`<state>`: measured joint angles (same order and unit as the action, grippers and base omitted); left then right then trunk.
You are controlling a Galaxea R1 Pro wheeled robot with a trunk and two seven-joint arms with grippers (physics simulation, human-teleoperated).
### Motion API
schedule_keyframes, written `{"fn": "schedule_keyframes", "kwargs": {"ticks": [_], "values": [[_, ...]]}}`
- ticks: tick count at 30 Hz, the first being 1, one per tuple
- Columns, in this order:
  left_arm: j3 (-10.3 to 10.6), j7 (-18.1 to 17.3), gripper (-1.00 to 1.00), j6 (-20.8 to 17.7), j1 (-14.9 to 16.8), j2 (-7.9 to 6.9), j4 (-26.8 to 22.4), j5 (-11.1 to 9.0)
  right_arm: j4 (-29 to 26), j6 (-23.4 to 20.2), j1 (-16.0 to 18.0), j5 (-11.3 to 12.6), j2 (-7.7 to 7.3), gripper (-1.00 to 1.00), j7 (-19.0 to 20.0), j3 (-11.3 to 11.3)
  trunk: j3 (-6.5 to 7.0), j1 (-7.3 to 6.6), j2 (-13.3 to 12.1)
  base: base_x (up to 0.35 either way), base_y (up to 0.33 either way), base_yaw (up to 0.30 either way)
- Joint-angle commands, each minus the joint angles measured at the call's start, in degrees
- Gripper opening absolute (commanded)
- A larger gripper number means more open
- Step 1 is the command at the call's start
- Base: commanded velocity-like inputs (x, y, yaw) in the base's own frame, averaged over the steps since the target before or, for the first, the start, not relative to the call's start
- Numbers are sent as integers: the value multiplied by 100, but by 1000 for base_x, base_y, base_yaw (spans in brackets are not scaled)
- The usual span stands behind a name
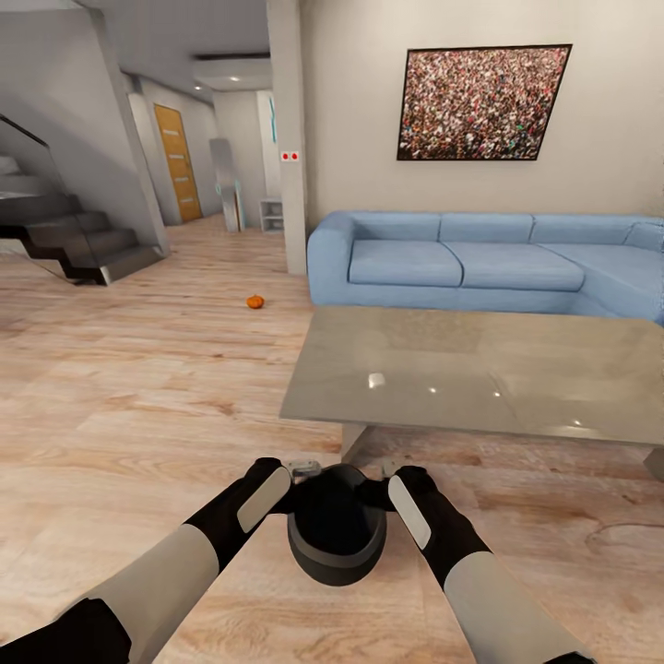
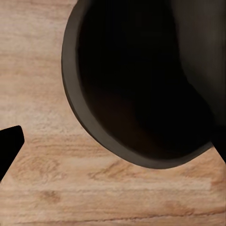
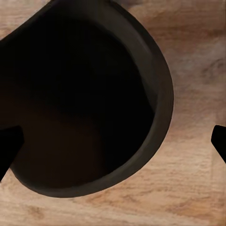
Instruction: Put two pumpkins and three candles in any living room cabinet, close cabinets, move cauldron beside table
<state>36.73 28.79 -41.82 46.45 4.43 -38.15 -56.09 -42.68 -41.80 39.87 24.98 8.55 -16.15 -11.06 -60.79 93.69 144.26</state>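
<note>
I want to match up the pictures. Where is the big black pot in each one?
Head view: the squat round black cauldron sits low in the middle, between the two arms, just before the grey coffee table.
Left wrist view: its dark mouth fills the upper right.
Right wrist view: it fills the upper left.
Shared landmark: the light wooden floor under it.

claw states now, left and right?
Left claw: at the cauldron rim, grip cannot be told.
Right claw: at the opposite rim, grip cannot be told.
</note>
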Motion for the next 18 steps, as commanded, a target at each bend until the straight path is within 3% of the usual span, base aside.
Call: {"fn": "schedule_keyframes", "kwargs": {"ticks": [1,7,18], "values": [[28,56,100,-1,5,-3,-8,-60,-6,-15,3,60,-3,100,-55,-17,17,-3,1,0,0,0],[38,56,100,-1,5,-3,-5,-60,-11,-14,3,60,-3,100,-55,-13,150,-19,-8,-3,0,0],[42,64,100,-1,5,-3,2,-60,-21,-12,3,60,-3,100,-55,-13,396,-47,-22,-123,0,12]]}}
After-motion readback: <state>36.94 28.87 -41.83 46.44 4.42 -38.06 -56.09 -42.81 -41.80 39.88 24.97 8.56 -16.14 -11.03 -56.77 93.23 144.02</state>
